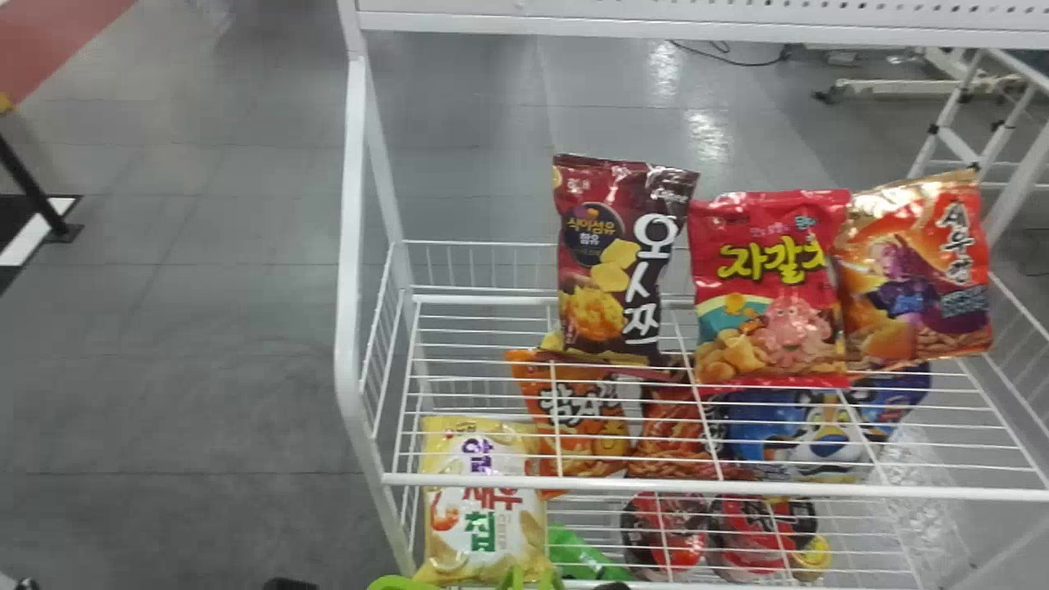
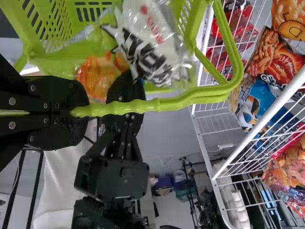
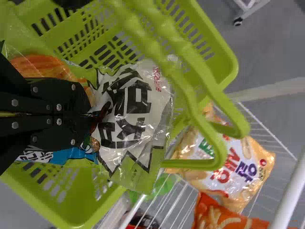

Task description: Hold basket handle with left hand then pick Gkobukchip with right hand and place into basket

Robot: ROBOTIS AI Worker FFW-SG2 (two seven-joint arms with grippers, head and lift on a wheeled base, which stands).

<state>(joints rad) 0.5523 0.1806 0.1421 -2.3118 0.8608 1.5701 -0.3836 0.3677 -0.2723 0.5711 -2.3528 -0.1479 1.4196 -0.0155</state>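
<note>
The left gripper [image 2: 78, 111] is shut around the green basket handle [image 2: 167, 104]. The basket [image 2: 90, 28] hangs from it, its body beside the rack. My right gripper [image 3: 93, 115] has its fingers together on the edge of the white Gkobukchip bag [image 3: 131, 109] with black lettering. That bag is at the opening of the basket [image 3: 228, 62], partly behind the handle bars in the right wrist view; whether it rests on anything I cannot tell. An orange snack [image 3: 40, 67] and a blue pack [image 3: 59, 155] are in the basket too. Green handle parts [image 1: 524, 578] rise at the head view's bottom edge.
A white wire rack [image 1: 361, 328] stands ahead. Its upper shelf carries a maroon bag [image 1: 615, 262], a red bag [image 1: 770, 287] and an orange bag [image 1: 918, 270]. Lower down are a yellow-white bag [image 1: 483, 500], more snacks and cups. Its left post is close to the basket.
</note>
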